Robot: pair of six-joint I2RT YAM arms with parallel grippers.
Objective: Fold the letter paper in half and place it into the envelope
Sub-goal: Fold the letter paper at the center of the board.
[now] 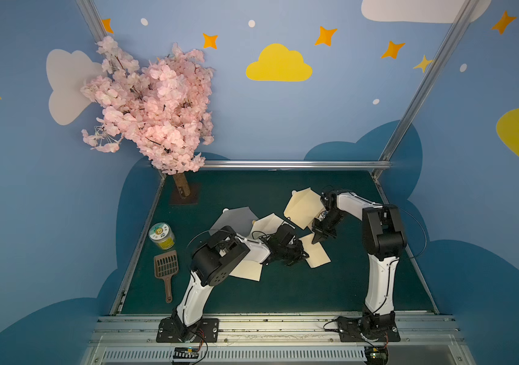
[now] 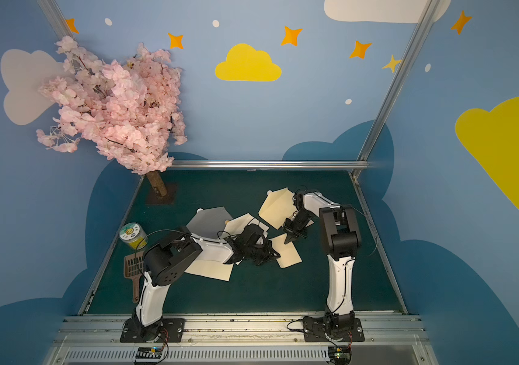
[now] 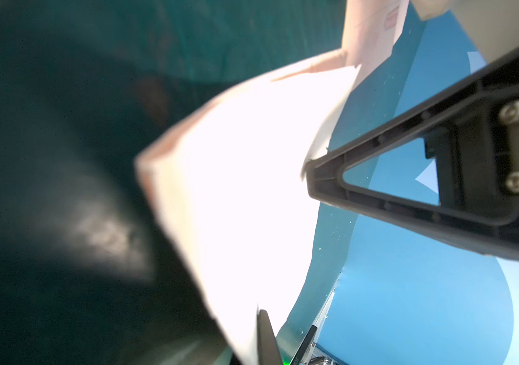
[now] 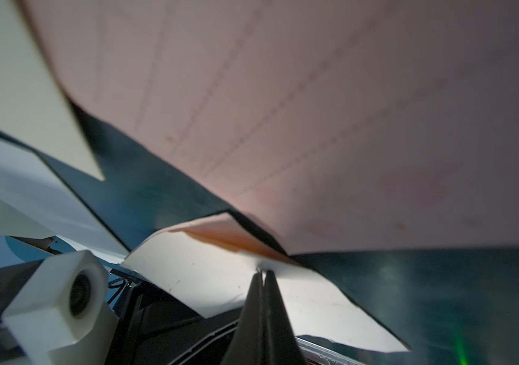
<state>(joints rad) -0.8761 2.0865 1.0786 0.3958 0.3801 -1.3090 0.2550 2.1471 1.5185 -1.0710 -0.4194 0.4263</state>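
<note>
Letter paper (image 4: 204, 278), edge pinched by right gripper (image 4: 263, 274)

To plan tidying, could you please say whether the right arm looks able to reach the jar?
Probably not: the jar stands far left, the left arm lies between, and the right claw grips paper.

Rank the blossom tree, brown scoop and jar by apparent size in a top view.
1. blossom tree, by far
2. brown scoop
3. jar, close to the scoop, which is only longer
</note>
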